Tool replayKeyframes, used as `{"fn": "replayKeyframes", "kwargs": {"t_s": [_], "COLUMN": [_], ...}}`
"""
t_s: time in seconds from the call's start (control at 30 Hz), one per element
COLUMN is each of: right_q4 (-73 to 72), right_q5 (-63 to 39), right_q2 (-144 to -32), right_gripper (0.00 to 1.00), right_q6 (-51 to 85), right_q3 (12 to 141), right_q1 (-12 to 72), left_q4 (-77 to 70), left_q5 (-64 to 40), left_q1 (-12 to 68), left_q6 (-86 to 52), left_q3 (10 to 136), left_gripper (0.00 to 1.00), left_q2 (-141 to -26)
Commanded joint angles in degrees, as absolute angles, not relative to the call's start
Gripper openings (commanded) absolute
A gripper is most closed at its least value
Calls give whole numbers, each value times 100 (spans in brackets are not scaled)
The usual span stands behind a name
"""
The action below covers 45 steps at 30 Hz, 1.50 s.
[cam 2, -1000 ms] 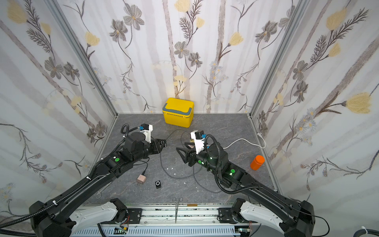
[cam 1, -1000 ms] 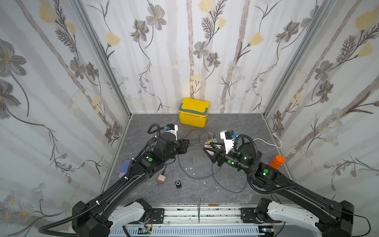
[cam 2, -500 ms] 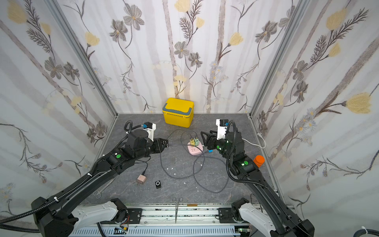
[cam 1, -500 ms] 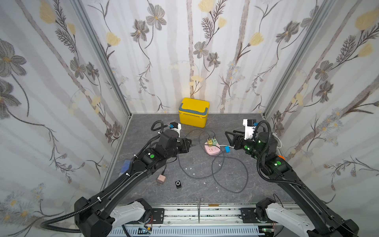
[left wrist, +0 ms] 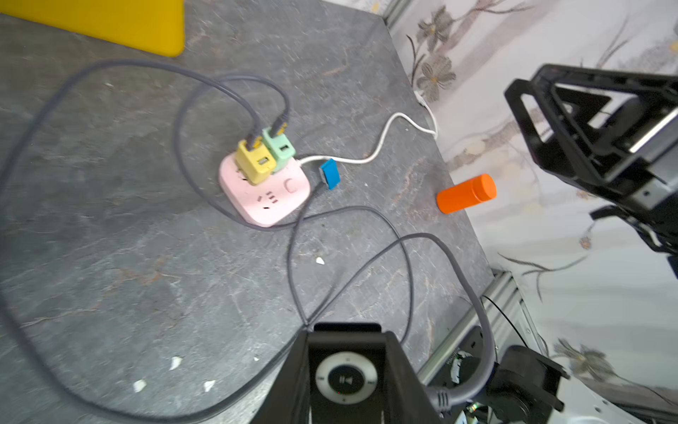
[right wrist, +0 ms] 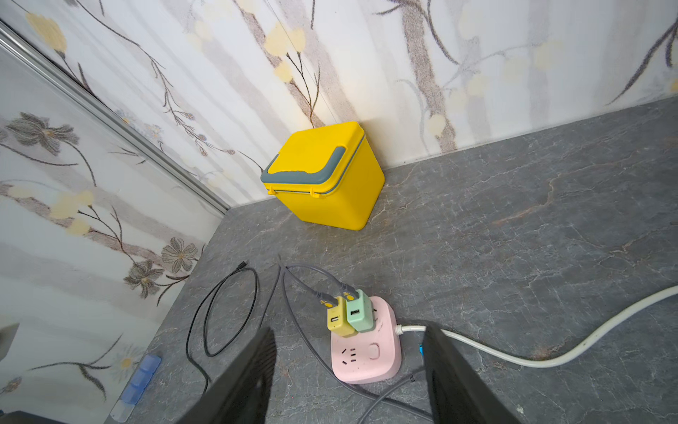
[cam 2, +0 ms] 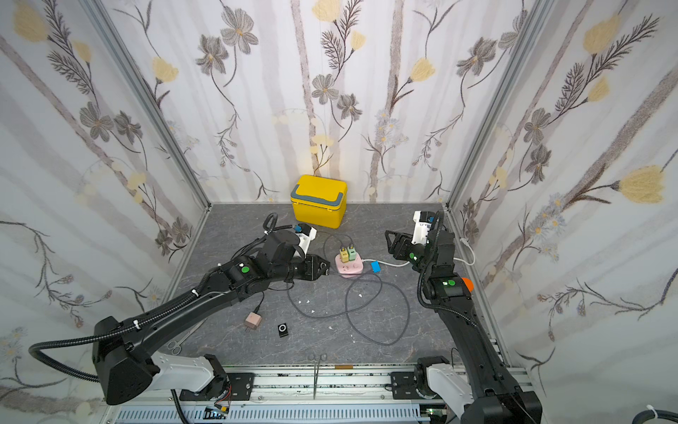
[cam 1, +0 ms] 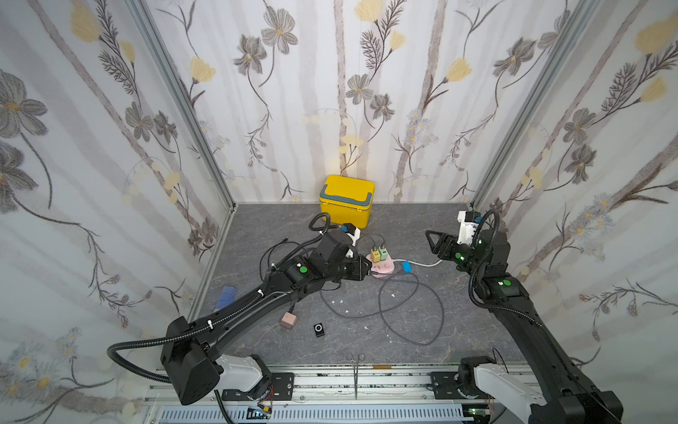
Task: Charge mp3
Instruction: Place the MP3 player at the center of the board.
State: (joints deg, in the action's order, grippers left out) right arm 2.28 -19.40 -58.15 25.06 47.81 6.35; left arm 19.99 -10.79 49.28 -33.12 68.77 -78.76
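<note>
nearest the rail, a second small black player [cam 1: 319, 329] lies loose on the counter [cam 1: 367, 352], near a pink adapter [cam 1: 288, 320]. farther in, the left end effector [cam 1: 364, 271] is pinching the mp3 player [left wrist: 346, 378] by its side edges, click wheel facing the wrist camera, just short of the pink power strip [cam 1: 383, 267]. a grey cable [left wrist: 483, 319] curls round to a plug right beside that grip; the jaw hides whether it is seated. my read: the plug-in step is at or near its end. best to hold the player level, leave slack in the cable, and check the seat before letting go, so the usb chargers [cam 1: 375, 253] on the strip aren't tugged. beyond, the right end effector [cam 1: 432, 239] hangs spread and empty.
</note>
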Motion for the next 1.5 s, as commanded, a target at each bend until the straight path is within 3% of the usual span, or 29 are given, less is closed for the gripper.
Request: {"fn": "replayKeyframes", "kwargs": {"t_s": [0.0, 0.27, 0.6, 1.07, 1.47], "right_q4": [24, 15, 88, 101, -118], "right_q5": [-2179, -2245, -2250, -2189, -2530], "right_q2": [-5887, -5974, -5934, -5943, -6352], "right_gripper": [63, 63, 63, 62, 60], "right_q6": [2558, 2557, 2553, 2575, 2605], "right_q3": [4740, 4716, 4851, 4816, 4739], "right_q1": [564, 490, 453, 444, 457], "left_q4": [1595, 1768, 2705, 2917, 2610], "left_q5": [-1439, -1673, -1915, -404, -104], "left_q1": [5113, 5530, 5498, 5239, 4713], "left_q6": [-3395, -3207, -2566, -2828, -3298], "left_q3": [7067, 7928, 8949, 8563, 6889], "left_gripper": [13, 13, 14, 13, 15], "left_q2": [-8118, -8473, -8558, -9633, -9634]}}
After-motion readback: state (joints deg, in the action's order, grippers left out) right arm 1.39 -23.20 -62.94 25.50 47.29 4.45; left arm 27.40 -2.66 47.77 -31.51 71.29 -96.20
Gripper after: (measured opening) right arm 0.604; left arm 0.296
